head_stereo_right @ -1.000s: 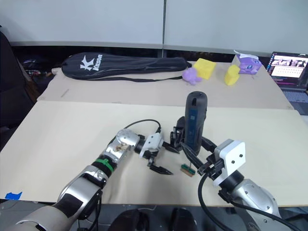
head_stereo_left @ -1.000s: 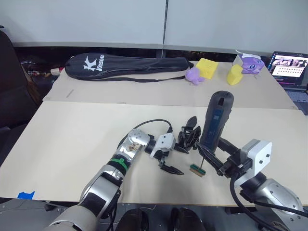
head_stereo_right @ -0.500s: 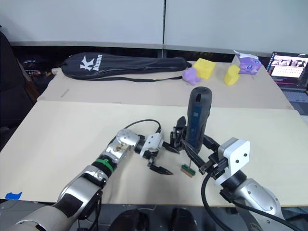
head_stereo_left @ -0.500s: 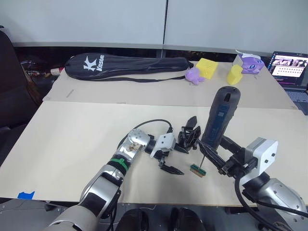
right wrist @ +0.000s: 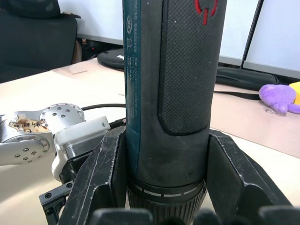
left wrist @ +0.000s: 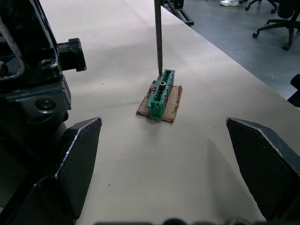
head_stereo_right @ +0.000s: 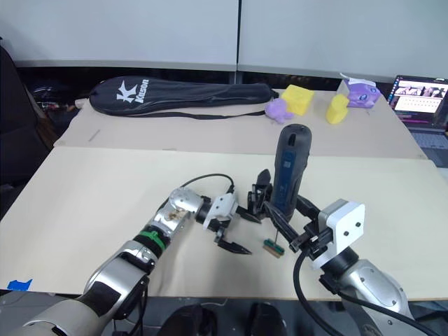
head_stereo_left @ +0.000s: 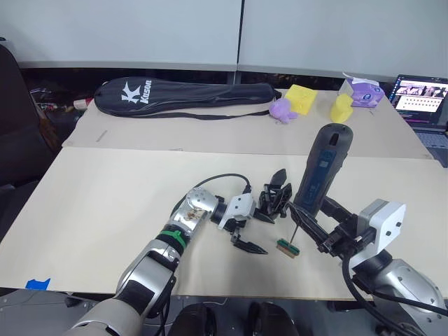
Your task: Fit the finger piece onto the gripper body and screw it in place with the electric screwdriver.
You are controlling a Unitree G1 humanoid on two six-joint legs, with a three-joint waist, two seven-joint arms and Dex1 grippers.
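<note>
Over the last 1 s the electric screwdriver [head_stereo_left: 320, 170], clamped in the right gripper [head_stereo_left: 316, 222], tipped from nearly upright to a lean with its butt end toward the robot's right. The right gripper's white wrist housing [head_stereo_left: 381, 222] shifted rightward as well. Most of that swing came in the first half-second; afterward the tool only eased slightly farther. Its thin bit [left wrist: 158, 35] ended with its tip at the green terminal block [left wrist: 159, 94].

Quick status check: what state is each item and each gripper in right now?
electric screwdriver: upright, slightly tilted, bit down on the green block.
green block: flat on the table.
gripper body: at the left gripper, finger piece pointing up.
left gripper: jaws open.
right gripper: shut on the screwdriver.
laptop: open, screen lit.
</note>
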